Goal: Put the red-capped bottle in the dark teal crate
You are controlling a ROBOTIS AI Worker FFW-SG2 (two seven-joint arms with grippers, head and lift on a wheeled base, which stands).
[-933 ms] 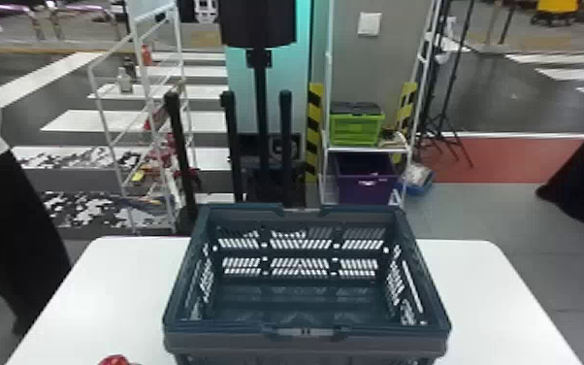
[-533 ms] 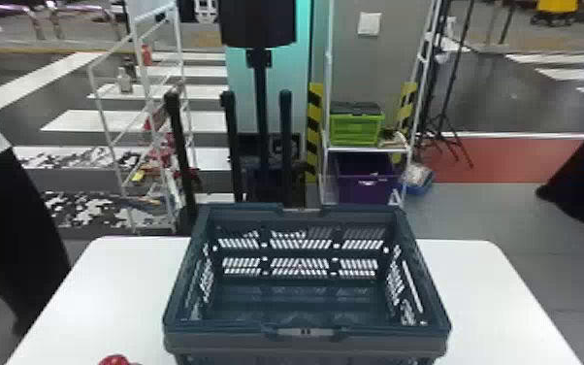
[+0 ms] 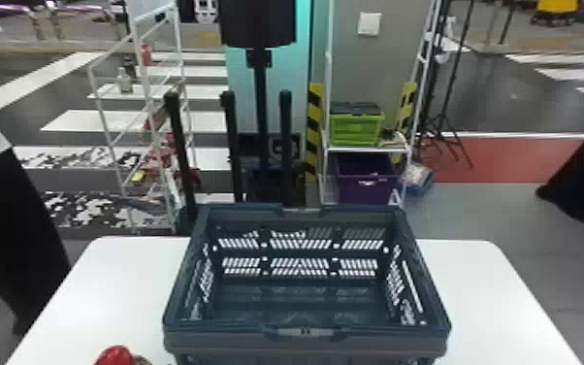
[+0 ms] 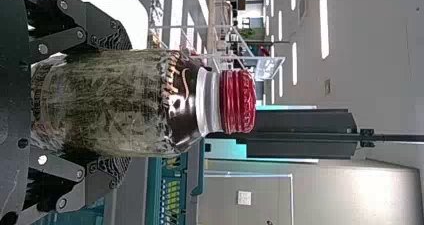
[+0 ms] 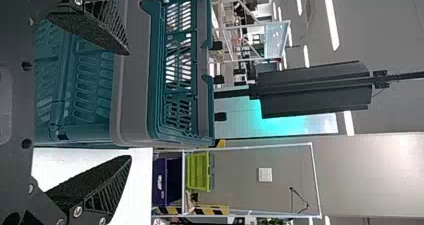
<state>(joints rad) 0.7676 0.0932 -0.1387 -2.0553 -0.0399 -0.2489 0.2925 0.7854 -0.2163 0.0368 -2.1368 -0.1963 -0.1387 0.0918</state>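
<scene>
The red-capped bottle [image 3: 115, 356] shows its cap at the bottom edge of the head view, to the left of the dark teal crate [image 3: 305, 332]. In the left wrist view my left gripper [image 4: 119, 105] is shut on the body of the bottle [image 4: 185, 105], one finger on each side, with the cap clear of them. The bottle stands upright in this grip. My right gripper [image 5: 130, 105] is open with nothing held, close to the near side of the crate [image 5: 135, 85]. The crate's visible inside holds nothing.
The white table [image 3: 490, 301] extends on both sides of the crate. Behind it stand a wire rack [image 3: 146, 92], dark upright posts [image 3: 232, 145] and a shelf with a green box [image 3: 356, 130] and a purple bin [image 3: 365, 182].
The red cap shows a little higher at the head view's bottom edge than before. The crate has stayed where it was.
</scene>
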